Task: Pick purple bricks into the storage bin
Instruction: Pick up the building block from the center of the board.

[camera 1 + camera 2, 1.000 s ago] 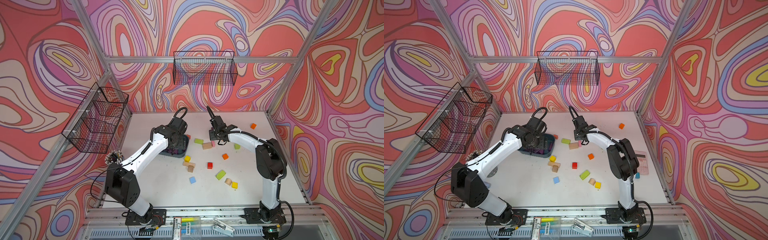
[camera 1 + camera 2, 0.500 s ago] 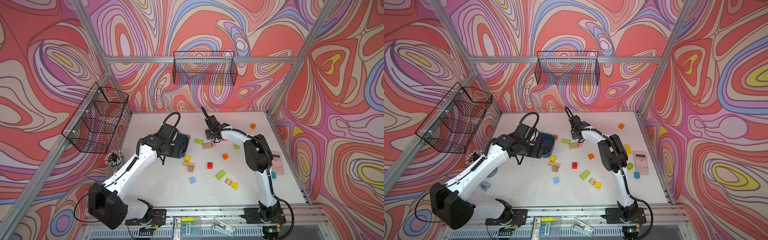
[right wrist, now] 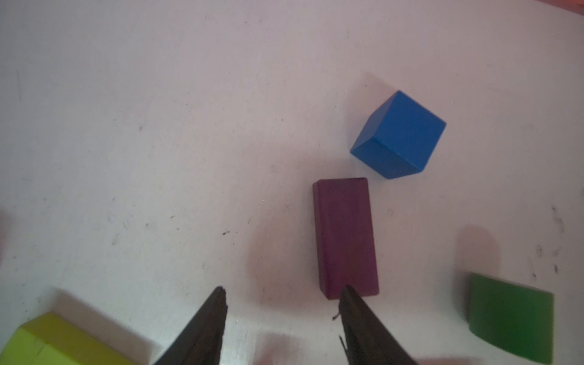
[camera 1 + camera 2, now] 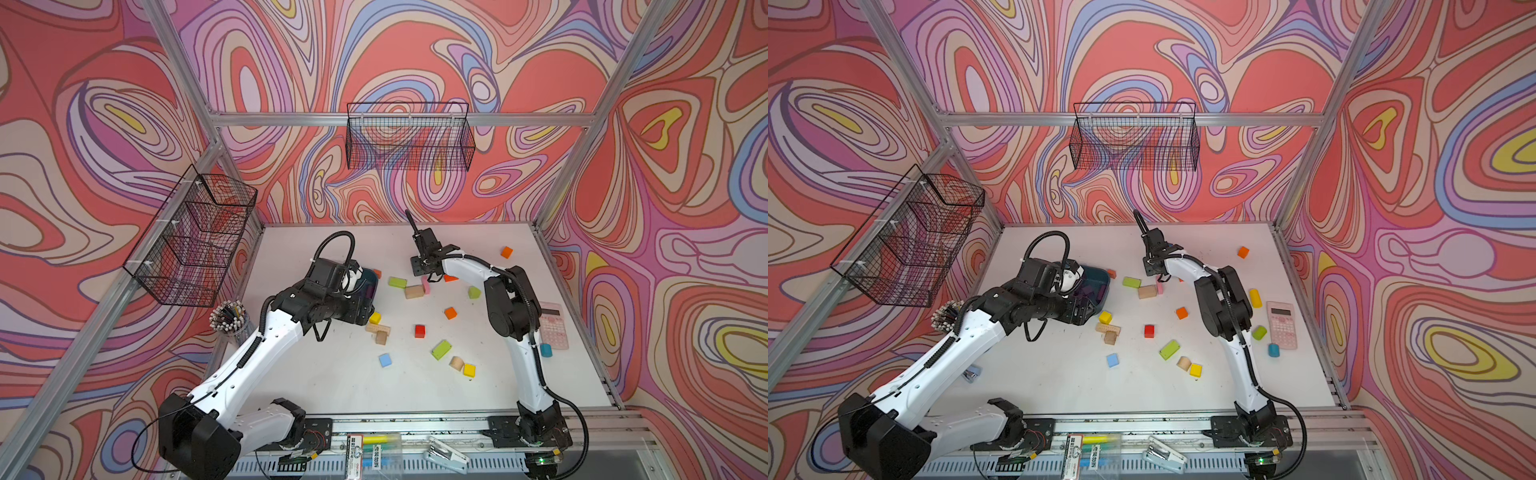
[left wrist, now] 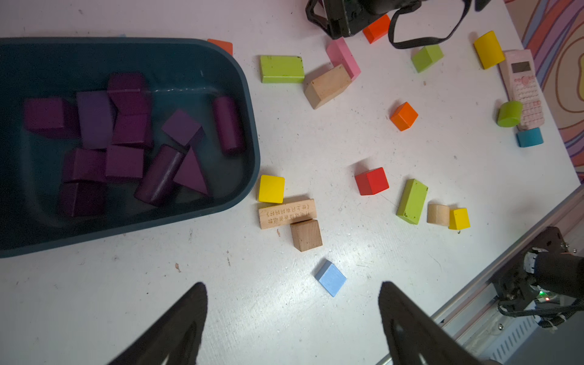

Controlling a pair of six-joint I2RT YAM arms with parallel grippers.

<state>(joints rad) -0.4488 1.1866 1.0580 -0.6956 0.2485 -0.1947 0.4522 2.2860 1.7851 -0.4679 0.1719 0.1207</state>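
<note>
White table (image 4: 332, 386) carrying two white-and-black arms. Compared with one second earlier, the left arm (image 4: 266, 353) has been drawn back from above the bin, with its shoulder link swung down toward the near left corner. The elbow of the right arm (image 4: 525, 374) has been shifted, while its tool has barely moved.

One shallow dark-teal plastic storage bin (image 5: 177, 63) is seen in the far left quarter of the table. Eleven dark-purple wooden bricks (image 5: 126, 132) are counted inside it: two cylinders, one triangular prism, the rest cubes and cuboids. A twelfth piece, a dark-purple wooden cuboid (image 3: 344, 234), is laid flat on the table's far half, about midway between its left and right edges, just beside one blue wooden cube (image 3: 399, 134).

The left gripper (image 5: 292, 284) is spread wide over bare table, nothing held. The right gripper (image 3: 283, 288) is parted and empty. One fingertip (image 3: 357, 316) overlaps the cuboid's end, and contact cannot be judged.

Loose on the table are counted five green wooden blocks (image 5: 281, 69), four natural-wood blocks (image 5: 327, 85), three yellow wooden blocks (image 5: 271, 189) and one pink wooden slab (image 5: 343, 58).
</note>
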